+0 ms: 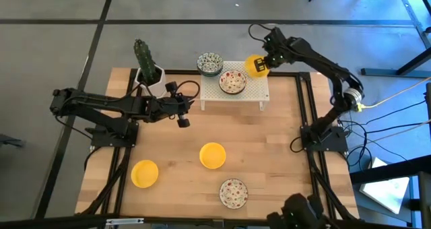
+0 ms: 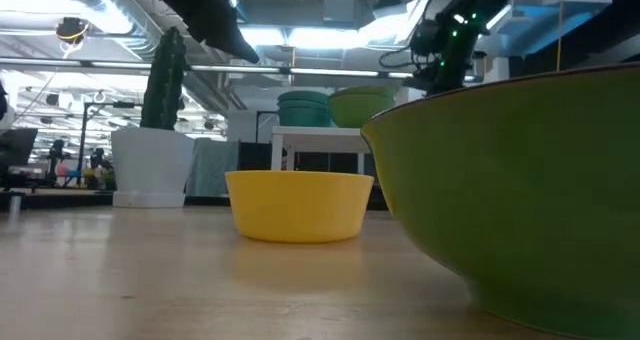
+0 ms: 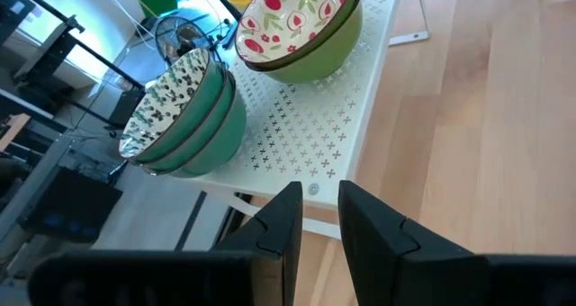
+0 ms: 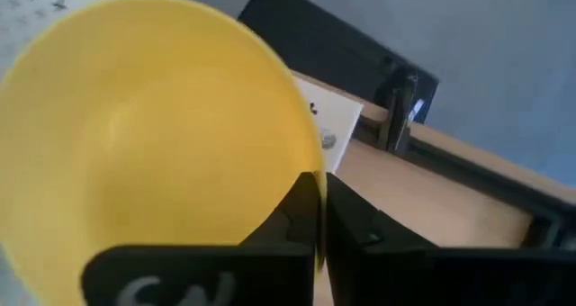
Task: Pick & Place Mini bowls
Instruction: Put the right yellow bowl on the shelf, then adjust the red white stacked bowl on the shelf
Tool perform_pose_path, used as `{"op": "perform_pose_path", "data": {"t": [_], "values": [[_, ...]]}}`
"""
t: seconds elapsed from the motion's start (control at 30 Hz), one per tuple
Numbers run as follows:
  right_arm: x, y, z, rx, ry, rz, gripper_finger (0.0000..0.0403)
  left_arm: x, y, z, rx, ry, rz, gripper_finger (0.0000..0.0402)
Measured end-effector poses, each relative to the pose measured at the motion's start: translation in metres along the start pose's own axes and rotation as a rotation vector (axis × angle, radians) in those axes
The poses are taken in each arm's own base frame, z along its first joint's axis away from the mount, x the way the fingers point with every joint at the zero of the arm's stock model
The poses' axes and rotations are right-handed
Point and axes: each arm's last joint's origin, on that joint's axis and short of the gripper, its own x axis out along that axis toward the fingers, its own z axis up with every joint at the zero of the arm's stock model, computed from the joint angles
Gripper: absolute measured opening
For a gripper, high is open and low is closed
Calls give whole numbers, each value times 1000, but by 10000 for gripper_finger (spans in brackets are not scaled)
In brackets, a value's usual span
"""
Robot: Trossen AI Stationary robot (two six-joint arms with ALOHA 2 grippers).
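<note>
My right gripper (image 1: 261, 65) is shut on a plain yellow mini bowl (image 1: 254, 65) at the far right corner of the white perforated rack (image 1: 252, 93). On the rack stand a stack of teal-speckled bowls (image 1: 209, 63) and red floral bowls with green outsides (image 1: 232, 82). Two more yellow bowls (image 1: 213, 155) (image 1: 144, 173) and one floral bowl (image 1: 233, 192) rest on their bases on the table. My left gripper (image 1: 182, 119) hovers left of the rack, fingers a narrow gap apart, holding nothing; in its wrist view the gripper (image 3: 320, 207) points at the rack's edge. My right gripper pinches the yellow bowl's rim (image 4: 309, 153) with one finger inside the bowl and one outside. The bowl is tilted, its hollow facing the wrist camera. It sits over the rack's far right corner (image 4: 335, 117); whether it touches the rack I cannot tell.
A white pot with a green cactus (image 1: 147, 66) stands at the table's far left, close behind my left arm. The near floral bowl (image 2: 520, 180) fills the right of the low view. Bare wood (image 1: 269, 141) lies between the rack and the near bowls.
</note>
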Motion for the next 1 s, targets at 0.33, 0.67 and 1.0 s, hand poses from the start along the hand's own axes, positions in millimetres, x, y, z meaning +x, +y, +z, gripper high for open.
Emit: {"op": "perform_pose_path", "data": {"t": [0.33,0.67,1.0], "values": [[3,-7,1,-7,4,-20,93,0,0,-3,15,31,20,71],[-52,5,-4,4,-163,190,188,0,0,-3,14,32,26,69],[-71,80,-34,-248,-103,521,148,0,0,-3,14,32,26,68]]}}
